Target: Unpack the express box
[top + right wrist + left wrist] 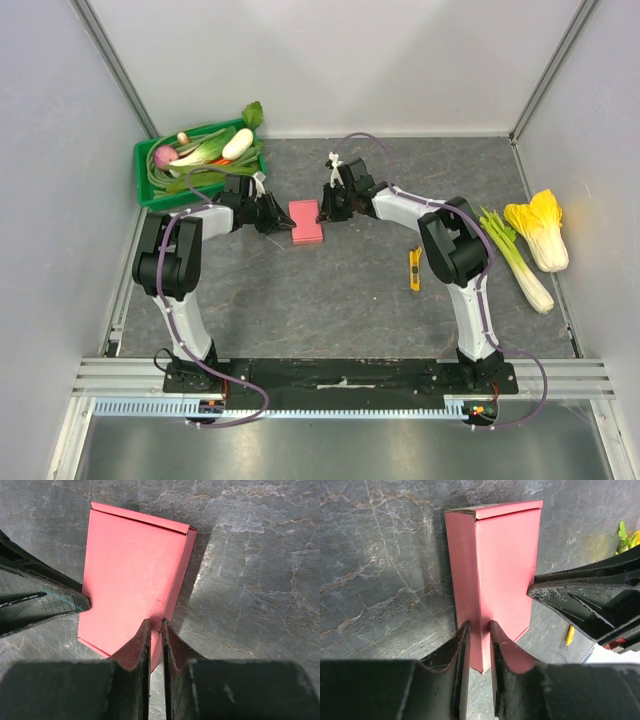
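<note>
While the pink box [306, 222] is lying flat on the dark table [350, 310], right between the two sets of jaws, the left gripper [278, 217] is pinching one side edge, its jaws drawn narrow around the cardboard. The right gripper [325, 212] is nipping the opposite side, jaws nearly together. A green crate [150, 192] of vegetables is sitting just behind the left jaws, and a small yellow item [414, 270] is lying well apart from the right jaws.

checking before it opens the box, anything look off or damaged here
Nothing major. The box is closed, but its far end flap sits slightly lifted at one corner, showing a dark gap, and the right wrist view shows a faint crease on its top. A leek and cabbage lie loose at the right, outside the crate.
</note>
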### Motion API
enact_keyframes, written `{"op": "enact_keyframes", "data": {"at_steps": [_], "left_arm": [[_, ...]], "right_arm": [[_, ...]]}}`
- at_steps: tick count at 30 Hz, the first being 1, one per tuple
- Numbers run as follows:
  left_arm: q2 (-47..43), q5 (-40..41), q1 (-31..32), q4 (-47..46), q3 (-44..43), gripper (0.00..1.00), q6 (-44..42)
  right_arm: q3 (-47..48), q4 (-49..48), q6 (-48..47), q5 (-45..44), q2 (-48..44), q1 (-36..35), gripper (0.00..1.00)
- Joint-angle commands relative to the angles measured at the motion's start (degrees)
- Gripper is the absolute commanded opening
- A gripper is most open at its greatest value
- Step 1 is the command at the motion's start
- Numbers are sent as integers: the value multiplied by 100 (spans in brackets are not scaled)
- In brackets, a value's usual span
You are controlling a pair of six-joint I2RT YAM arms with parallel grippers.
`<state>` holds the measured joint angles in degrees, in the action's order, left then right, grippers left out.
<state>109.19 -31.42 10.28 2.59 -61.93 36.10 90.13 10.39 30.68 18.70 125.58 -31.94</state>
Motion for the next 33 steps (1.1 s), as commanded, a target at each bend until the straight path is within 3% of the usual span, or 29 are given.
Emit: {"op": "enact_keyframes", "data": {"at_steps": [1, 20, 33], "left_arm": [[-213, -909, 61, -1058, -12, 24, 283], [-152, -1630, 369, -1243, -258, 22, 99], [278, -1455, 536, -734, -671, 24, 20]], "right_arm": [[-127, 42, -35, 326, 134, -58, 15], [-259, -239, 140, 890, 107, -58, 20], [-355, -301, 202, 802, 116, 4, 20]]}}
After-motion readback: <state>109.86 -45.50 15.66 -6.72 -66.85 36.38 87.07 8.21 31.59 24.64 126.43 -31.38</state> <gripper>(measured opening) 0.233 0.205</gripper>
